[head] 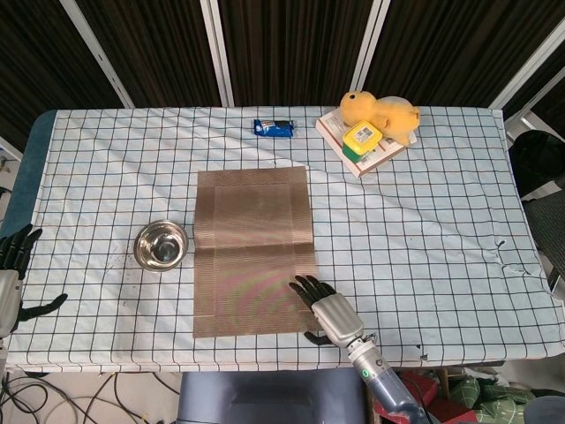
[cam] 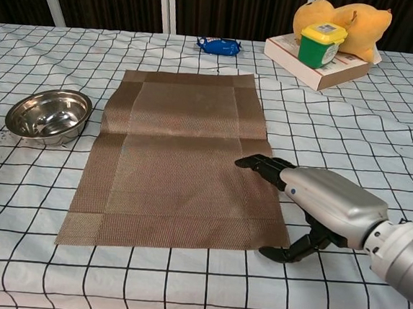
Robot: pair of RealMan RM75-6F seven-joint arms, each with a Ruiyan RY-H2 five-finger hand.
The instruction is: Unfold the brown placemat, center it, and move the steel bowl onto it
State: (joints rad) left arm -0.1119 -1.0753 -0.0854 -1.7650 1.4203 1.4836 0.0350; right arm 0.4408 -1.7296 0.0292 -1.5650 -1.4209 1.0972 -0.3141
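Brown placemat lies unfolded flat on the checked tabletop, a crease across its middle. Right hand rests over the mat's near right corner — fingers spread, nothing gripped. Left hand hangs open off the tabletop's left edge.

Step in hand looks like centering: press flat with the fingers, slide the mat slowly so it doesn't buckle or ride up at the crease.

Steel bowl sits just left of the mat — empty as far as I can see. A yellow-lidded green tub sits closed on a book; contents hidden.
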